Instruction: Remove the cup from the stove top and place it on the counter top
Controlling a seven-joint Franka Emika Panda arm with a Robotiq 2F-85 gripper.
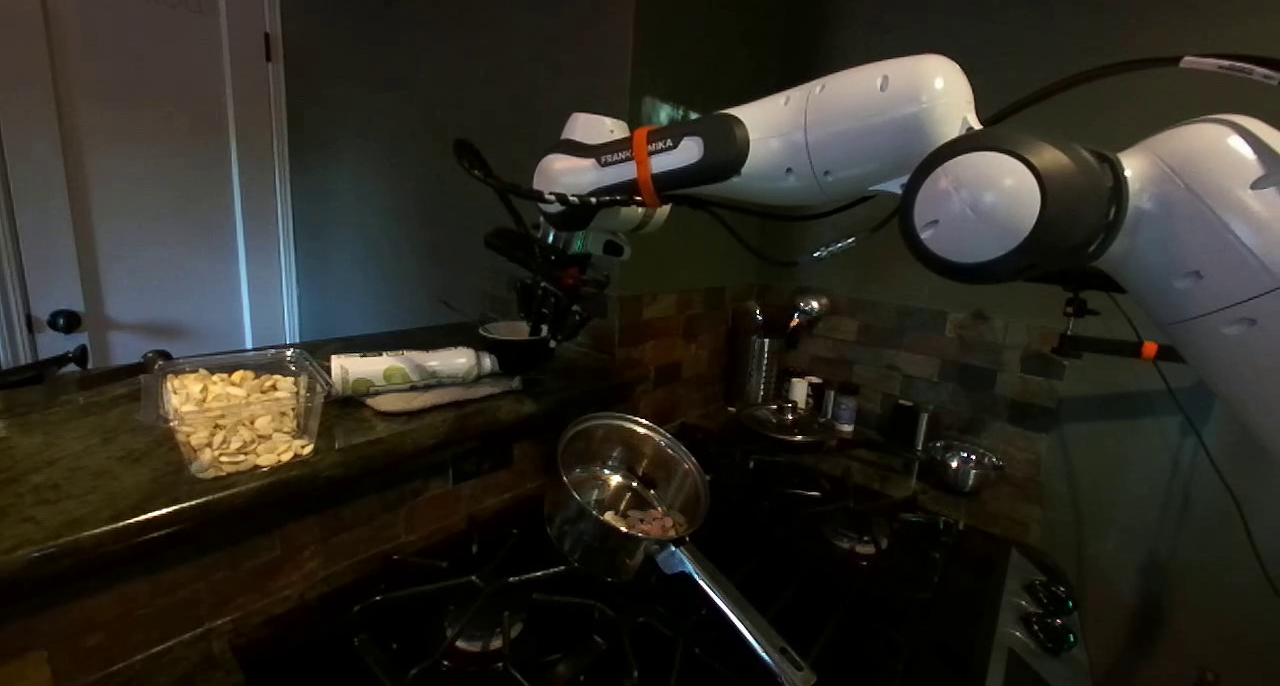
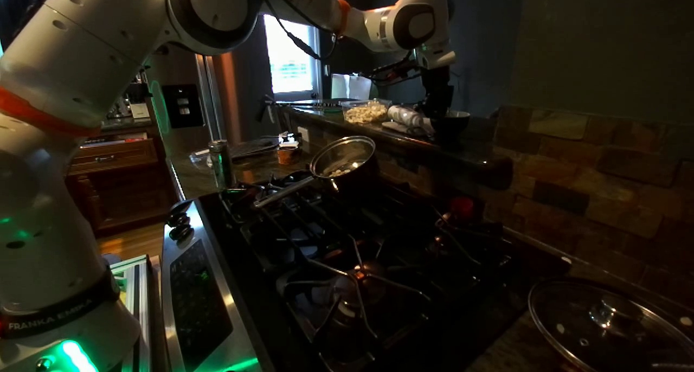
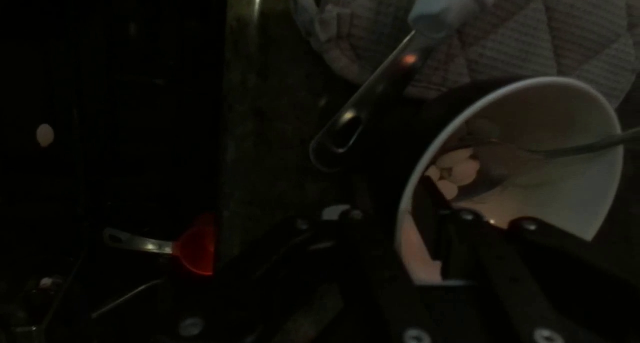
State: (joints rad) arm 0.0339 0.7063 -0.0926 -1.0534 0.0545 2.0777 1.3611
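Seen from the base of my Franka arm (image 1: 880,126), the gas cooktop (image 2: 401,247) lies near and the stone table (image 1: 90,466) runs along its far side. The steel saucepan (image 1: 598,541) sits left, its handle turned to the near side, which I reckon keeps it off my path. Far left on the table is a see-through tub (image 1: 315,406) of pale pieces (image 1: 240,416). My tool (image 3: 390,220) straddles the near wall of the white-lined bowl (image 3: 555,198) at the table's right end, one finger inside, one outside, likely because the bowl is too wide to span. It is not closed; it is partly open, though whether the fingers are moving I cannot tell. I take that bowl as the task's cup, though the red measuring cup (image 3: 197,248) at the cooktop's far edge could be meant. The spoon (image 3: 595,145) leans over the bowl's far rim, away from the fingers.
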